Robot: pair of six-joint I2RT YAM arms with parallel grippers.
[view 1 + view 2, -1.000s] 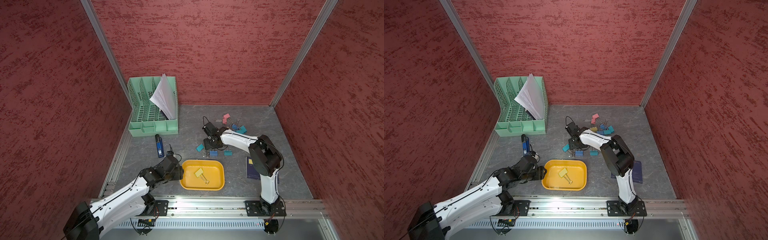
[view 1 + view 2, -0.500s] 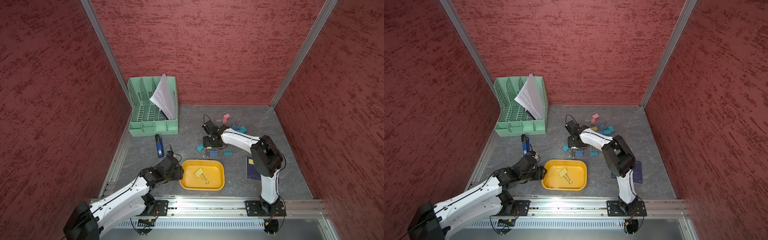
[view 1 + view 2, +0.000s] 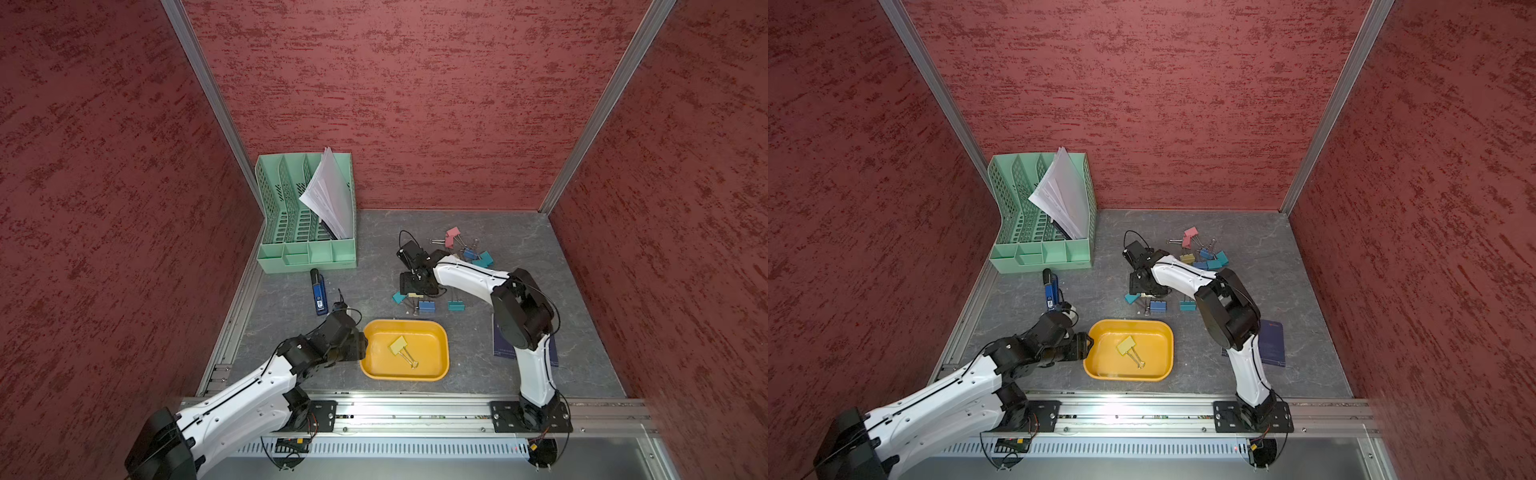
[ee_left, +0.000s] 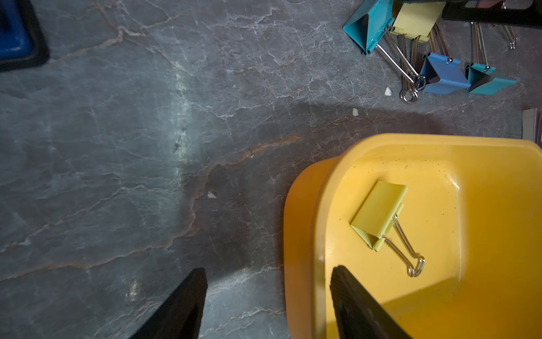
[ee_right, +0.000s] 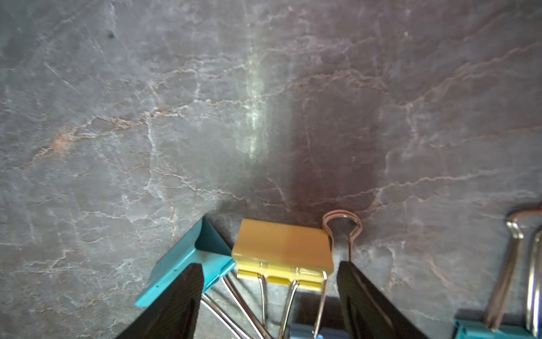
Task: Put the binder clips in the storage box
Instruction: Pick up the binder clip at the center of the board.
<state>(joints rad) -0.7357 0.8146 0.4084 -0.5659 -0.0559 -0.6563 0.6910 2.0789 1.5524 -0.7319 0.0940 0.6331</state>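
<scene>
In both top views, a green file rack (image 3: 305, 249) holding white papers (image 3: 330, 199) is standing at the upper left of the grey surface (image 3: 519, 241). A blue stapler (image 3: 319, 291) is lying just below it. Lower down, the left hand (image 3: 358, 345) is reaching the left end of the yellow box (image 3: 442, 345). Its fingers (image 4: 181, 308) are standing open, one outside the box wall and one inside, gripping nothing. One yellow clip (image 3: 398, 345) is lying in the box.

Above the box, a teal clip (image 3: 399, 297), a blue clip (image 3: 427, 306) and another teal one (image 3: 456, 306) are lying on the surface. The right hand (image 3: 413, 286) is hanging low over them, open. A second yellow clip (image 5: 283, 249) is sitting unclamped between its fingers (image 5: 366, 302). At the upper right, a pile of clips (image 3: 469, 251) is resting. A dark notebook (image 3: 498, 345) is lying right of the box.
</scene>
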